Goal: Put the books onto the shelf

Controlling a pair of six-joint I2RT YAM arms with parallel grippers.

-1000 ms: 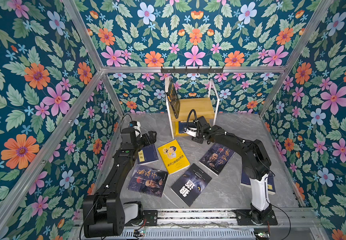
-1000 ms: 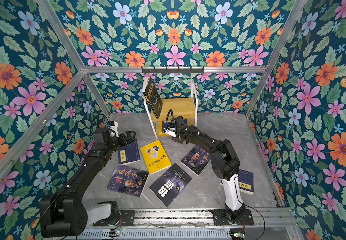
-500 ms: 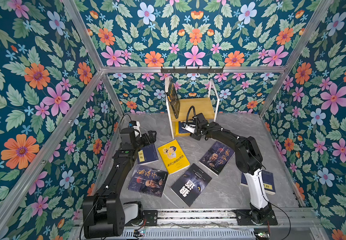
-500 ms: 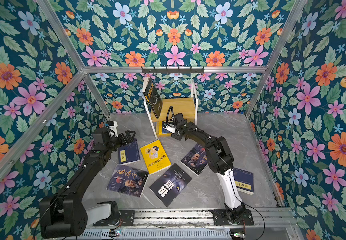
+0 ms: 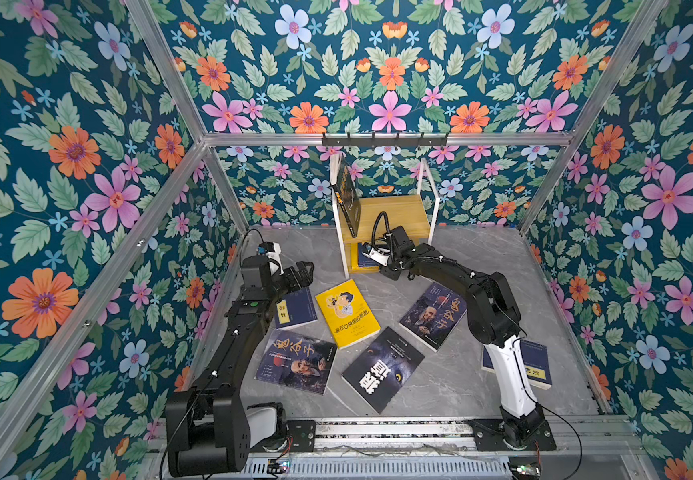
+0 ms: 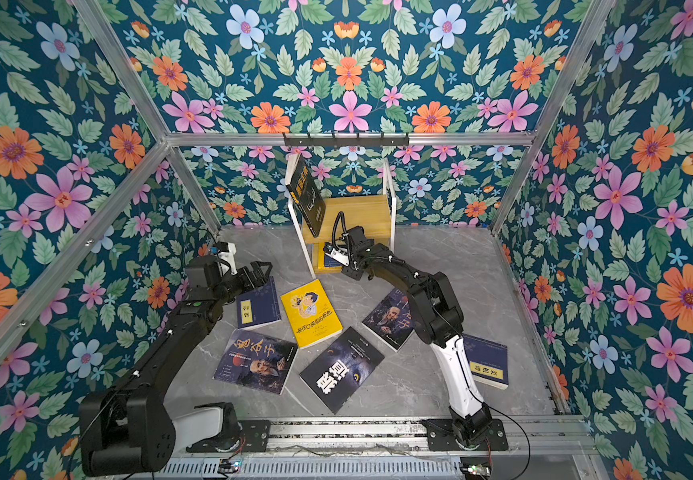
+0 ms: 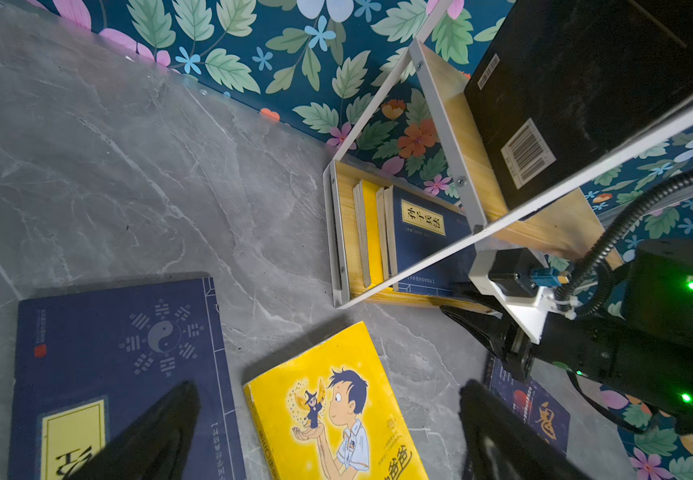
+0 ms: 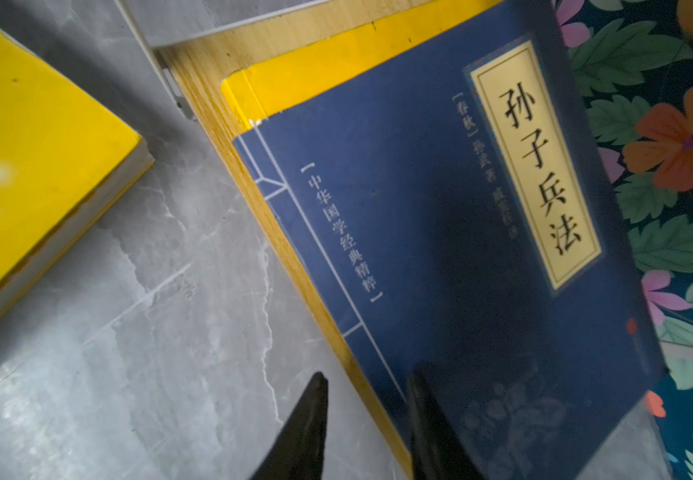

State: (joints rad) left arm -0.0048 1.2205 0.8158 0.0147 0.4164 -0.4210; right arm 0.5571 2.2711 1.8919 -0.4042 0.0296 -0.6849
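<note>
The shelf stands at the back wall. A black book leans upright on its top board. On the lower board a navy book lies on a yellow one. My right gripper is at that tier's front edge, jaws narrowly apart. One fingertip is over the navy cover, the other over the floor. My left gripper hovers wide open above a navy book and the yellow cartoon book. Two portrait books and a black book lie flat on the floor.
Another navy book lies at the right, partly under the right arm. A black hook rail hangs on the back wall above the shelf. Floral walls enclose the grey floor on three sides.
My right gripper has moved slightly in toward the shelf's lower tier and its jaws have narrowed. The left arm and the floor books have not moved.
</note>
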